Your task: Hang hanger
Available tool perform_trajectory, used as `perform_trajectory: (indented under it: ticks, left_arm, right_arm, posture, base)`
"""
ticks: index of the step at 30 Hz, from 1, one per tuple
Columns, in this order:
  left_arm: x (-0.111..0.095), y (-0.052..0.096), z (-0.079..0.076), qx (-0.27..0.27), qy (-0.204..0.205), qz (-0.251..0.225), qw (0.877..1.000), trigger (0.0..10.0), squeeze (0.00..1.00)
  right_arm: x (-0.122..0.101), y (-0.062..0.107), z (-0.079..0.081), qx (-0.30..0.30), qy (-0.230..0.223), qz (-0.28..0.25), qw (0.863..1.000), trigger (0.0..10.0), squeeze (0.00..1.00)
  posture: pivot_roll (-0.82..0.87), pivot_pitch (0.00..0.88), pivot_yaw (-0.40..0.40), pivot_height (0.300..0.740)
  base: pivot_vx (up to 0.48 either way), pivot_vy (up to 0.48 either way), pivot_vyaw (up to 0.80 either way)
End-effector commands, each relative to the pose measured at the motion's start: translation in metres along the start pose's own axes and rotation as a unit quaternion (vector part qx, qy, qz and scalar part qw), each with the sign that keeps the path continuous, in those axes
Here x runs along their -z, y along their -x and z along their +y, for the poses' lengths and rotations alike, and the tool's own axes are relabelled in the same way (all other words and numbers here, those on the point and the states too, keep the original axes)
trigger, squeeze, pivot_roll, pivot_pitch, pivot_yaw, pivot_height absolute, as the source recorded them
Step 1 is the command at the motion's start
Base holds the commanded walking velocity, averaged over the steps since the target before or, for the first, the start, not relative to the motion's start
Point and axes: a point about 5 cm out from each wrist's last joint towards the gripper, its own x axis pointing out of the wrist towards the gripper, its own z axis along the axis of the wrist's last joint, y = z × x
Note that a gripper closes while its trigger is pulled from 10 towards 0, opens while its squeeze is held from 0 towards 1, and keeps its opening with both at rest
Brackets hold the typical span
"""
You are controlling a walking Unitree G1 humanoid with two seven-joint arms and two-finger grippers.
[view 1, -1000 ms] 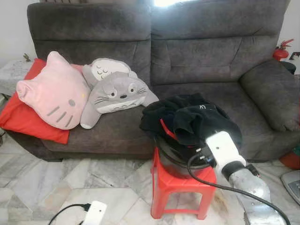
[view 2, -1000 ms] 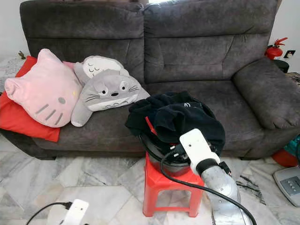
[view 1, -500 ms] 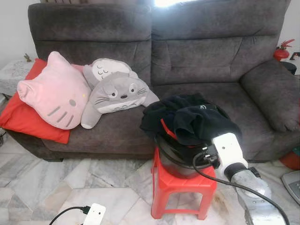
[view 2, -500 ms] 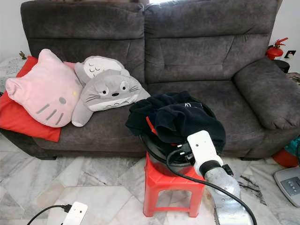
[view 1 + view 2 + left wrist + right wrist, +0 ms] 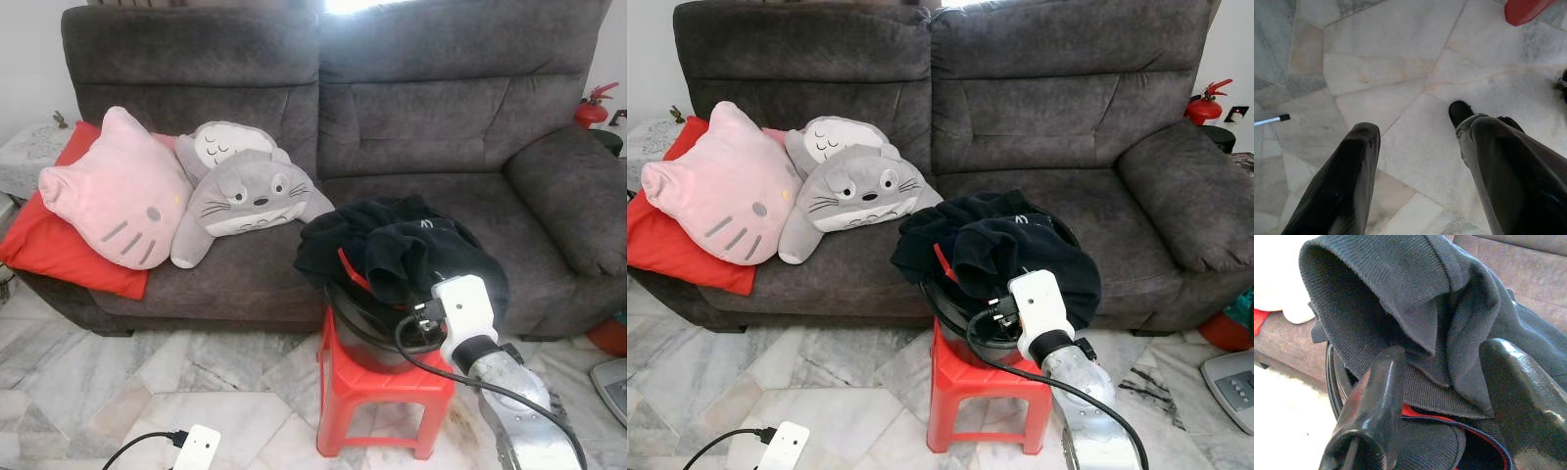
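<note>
- Found the right gripper (image 5: 1447, 357) spread wide, pinching nothing, one finger on either side of a hanging fold of the black garment (image 5: 411, 250).
- Made out the red hanger (image 5: 353, 271) only as a red bar poking from under the garment, left of and slightly above the fingertips (image 5: 1393, 357) in the head view; saw a red edge of it low between them in the wrist view.
- Placed the garment heaped over a dark tub (image 5: 367, 333) directly under the claw, on a red stool (image 5: 382, 392), with the grey sofa (image 5: 441, 117) just behind.
- Found the left gripper (image 5: 1415, 122) also spread and empty, hanging idle over the marble floor (image 5: 1391, 58).
- Judged the main risk a pinch on loose knit alone: could lift cloth off the hanger and leave the hanger in the tub.
- Judged a second risk in the heap itself: could snag on the tub rim, drag the tub, or tip it off the small stool.
- Judged a third risk in the black cable (image 5: 421, 357) looped beside the wrist: could catch on the tub edge.
- Noted a small pale mark (image 5: 423, 224) on the garment, above the claw, too small to read.
- Read no brand, label or writing anywhere else.
</note>
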Motion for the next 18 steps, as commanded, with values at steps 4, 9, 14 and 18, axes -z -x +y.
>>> perform_trajectory:
  ticks: [4,9,14,18]
  left_arm:
    - [0.003,0.000,0.004,-0.003,0.004,0.004,1.000,10.0,0.00]
    - [0.003,0.000,0.004,-0.003,0.004,0.004,1.000,10.0,0.00]
    - [0.003,0.000,0.004,-0.003,0.002,0.003,1.000,10.0,0.00]
    - [0.003,0.001,0.004,-0.004,0.001,0.003,1.000,10.0,0.00]
  right_arm:
    - [0.006,-0.004,0.002,-0.003,-0.006,-0.003,1.000,10.0,0.00]
    - [0.005,-0.009,-0.001,0.002,-0.015,-0.017,1.000,10.0,0.00]
    - [0.009,-0.014,-0.001,0.011,-0.052,-0.027,0.998,10.0,0.00]
    - [0.011,-0.017,0.001,0.010,-0.070,-0.027,0.997,10.0,0.00]
  posture:
    - [-0.24,0.000,0.039,0.727]
    - [-0.24,0.000,0.039,0.727]
    - [-0.24,0.000,0.039,0.727]
    - [-0.24,0.000,0.039,0.727]
  base:
    - [0.000,0.000,0.00]
    - [0.000,0.000,0.00]
    - [0.000,0.000,0.00]
    - [0.000,0.000,0.00]
